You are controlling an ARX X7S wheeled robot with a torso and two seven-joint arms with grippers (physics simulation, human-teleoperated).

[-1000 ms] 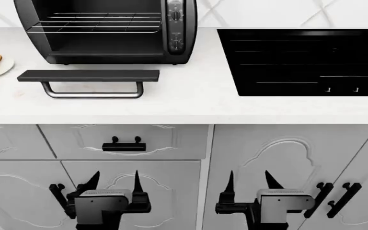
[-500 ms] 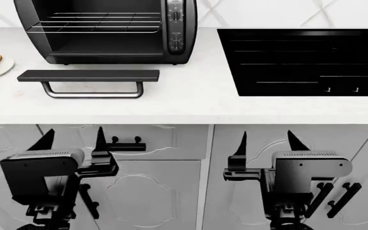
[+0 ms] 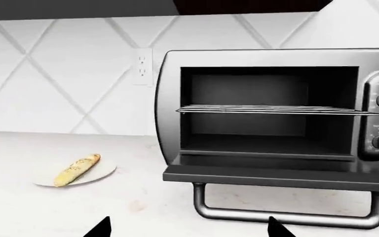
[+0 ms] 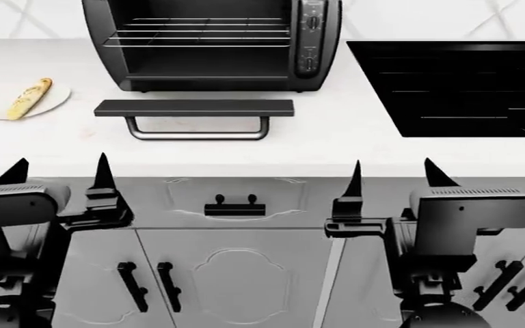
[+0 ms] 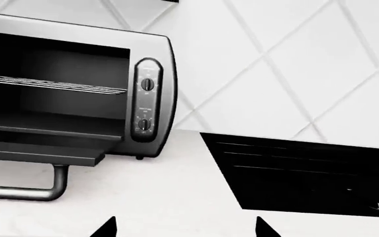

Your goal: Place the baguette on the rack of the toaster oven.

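The golden baguette (image 4: 28, 98) (image 3: 77, 169) lies on a round white plate (image 4: 55, 100) (image 3: 100, 175) at the counter's far left. The black toaster oven (image 4: 327, 48) (image 3: 170, 98) (image 5: 153, 64) stands at the back with its door (image 4: 194, 108) (image 3: 275, 177) dropped open, and the silver wire rack (image 4: 199, 37) (image 3: 278, 110) (image 5: 51, 85) spans the cavity. My left gripper (image 4: 59, 172) (image 3: 188, 229) hangs open below the counter's front edge, nearer than the plate. My right gripper (image 4: 395, 175) (image 5: 185, 229) is open too, in front of the gap between oven and cooktop. Neither holds anything.
A flat black glass cooktop (image 4: 454, 85) (image 5: 308, 177) fills the counter's right side. The oven door's metal handle (image 4: 197, 131) (image 3: 288, 215) juts toward me. Grey cabinet doors with black handles (image 4: 227, 207) run below the counter. A wall socket (image 3: 142, 66) sits left of the oven.
Both grippers have risen toward the counter's edge and still stand open. The head view has shifted left, so the oven, plate and cooktop now sit further right in it.
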